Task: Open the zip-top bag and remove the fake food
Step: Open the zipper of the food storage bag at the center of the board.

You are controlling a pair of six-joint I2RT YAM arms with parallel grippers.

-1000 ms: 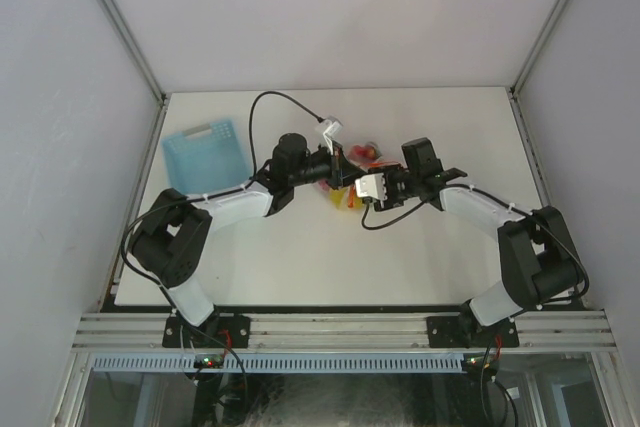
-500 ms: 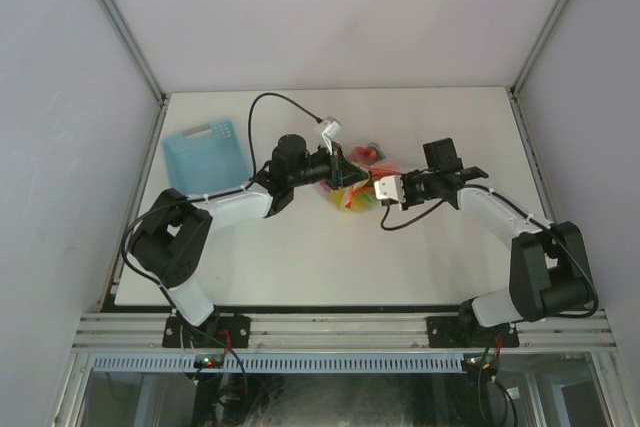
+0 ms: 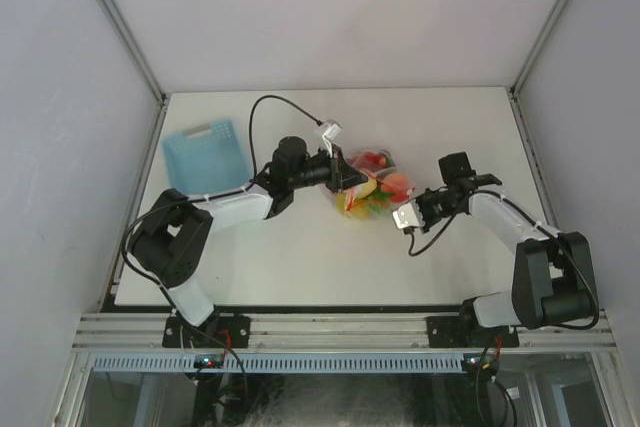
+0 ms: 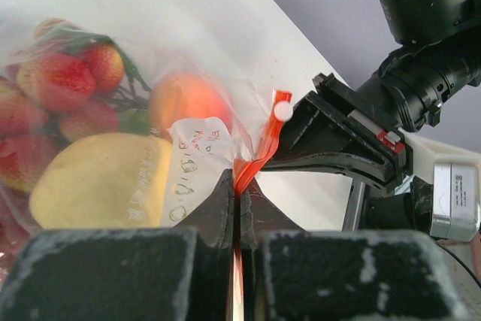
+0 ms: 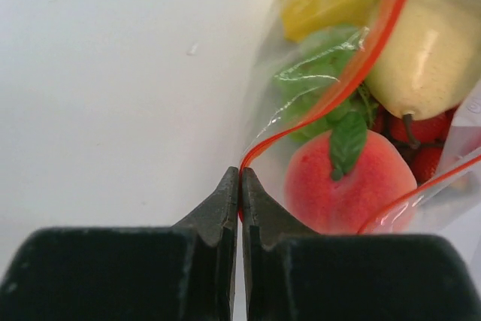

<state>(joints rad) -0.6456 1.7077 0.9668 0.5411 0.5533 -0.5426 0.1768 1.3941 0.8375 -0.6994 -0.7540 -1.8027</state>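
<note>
The zip-top bag (image 3: 372,187) hangs stretched between both grippers at mid-table. My left gripper (image 3: 343,179) (image 4: 239,186) is shut on its red zip strip (image 4: 259,152), beside the white label patch (image 4: 199,159). My right gripper (image 3: 396,209) (image 5: 240,174) is shut on the other lip of the strip (image 5: 353,73). The two red lips stand apart in the right wrist view. The fake food is inside the bag: strawberries (image 4: 68,80), a peach (image 5: 349,182), a yellow pear (image 5: 428,58) and a green piece (image 5: 323,73).
A light-blue slotted basket (image 3: 205,152) lies at the table's back left, beyond the left arm. A black cable loops from the left wrist toward the back of the table (image 3: 270,102). Grey walls enclose the white table (image 3: 300,257) on three sides.
My right gripper has shut on the bag's zip strip and drawn it to the right and nearer. The bag has spread out between the grippers. The left gripper keeps its hold.
</note>
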